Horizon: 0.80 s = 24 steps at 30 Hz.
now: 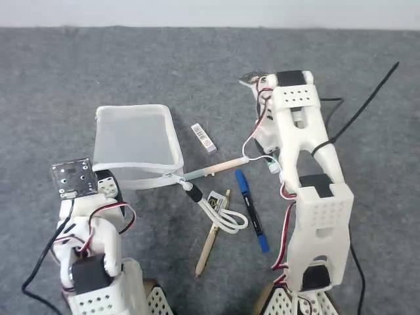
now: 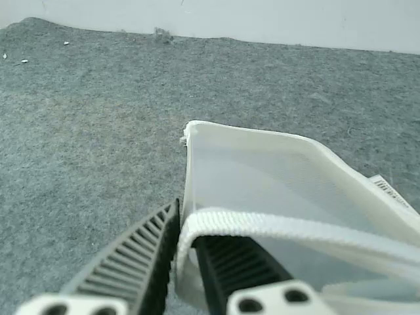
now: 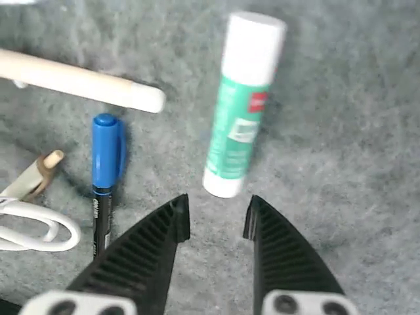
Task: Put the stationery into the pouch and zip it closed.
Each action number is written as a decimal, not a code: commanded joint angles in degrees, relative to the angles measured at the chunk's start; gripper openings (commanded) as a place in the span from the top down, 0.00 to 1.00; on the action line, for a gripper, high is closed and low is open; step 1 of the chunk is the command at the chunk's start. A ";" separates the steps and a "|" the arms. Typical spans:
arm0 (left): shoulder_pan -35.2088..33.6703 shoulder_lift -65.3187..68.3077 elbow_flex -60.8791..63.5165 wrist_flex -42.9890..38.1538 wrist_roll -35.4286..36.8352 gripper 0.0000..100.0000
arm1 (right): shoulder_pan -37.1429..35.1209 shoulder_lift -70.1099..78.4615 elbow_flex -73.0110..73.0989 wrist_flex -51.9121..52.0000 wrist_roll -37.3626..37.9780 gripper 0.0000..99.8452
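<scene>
Left wrist, gripper: my left gripper [image 2: 186, 226] is pinched narrow on the pouch's woven rim. One ribbed finger [image 2: 147, 246] is outside the rim and the other is tucked under it, inside.
Left wrist, pouch: the pouch [image 2: 262, 174] stretches away from my fingers over the grey mat [image 2: 85, 131]. Its mesh wall stands up where I grip it.
Right wrist, gripper: my right gripper [image 3: 216, 210] is parted by a narrow gap and holds nothing, just above the mat.
Right wrist, glue: the glue [image 3: 243, 105] lies flat just ahead of that gap. Its near end is close before my fingertips and not between them.
Right wrist, pens: the capped blue pen [image 3: 105, 157] lies beside the glue, apart from it. The cream pen [image 3: 79, 82] lies crosswise beyond the blue cap, with its end pointing toward the glue.
Right wrist, cable: a white cable [image 3: 33, 226] loops beside the blue pen. The tip of a tan pen [image 3: 46, 167] is just by the loop.
High, pouch: it lies flat ahead of my left arm, with the left gripper at its near edge and the mouth gaping there.
High, loose things: the cream pen's far end is at the pouch's mouth. The eraser [image 1: 203, 138] lies near the pouch's side, apart from it. The cable's black end is near the mouth, and its loop crosses the tan pen. The blue pen lies just beside them.
High, right arm: it stretches out alongside the blue pen, well apart from the pouch.
</scene>
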 commanded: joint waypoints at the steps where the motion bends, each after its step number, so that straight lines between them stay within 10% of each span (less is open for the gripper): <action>1: -0.35 -0.62 -1.10 -0.88 0.26 0.99 | -2.33 -4.26 -0.97 -0.04 0.44 0.87; 24: -0.35 -0.62 -1.10 -0.88 0.26 0.99 | -3.30 3.21 -1.05 -15.87 0.09 0.87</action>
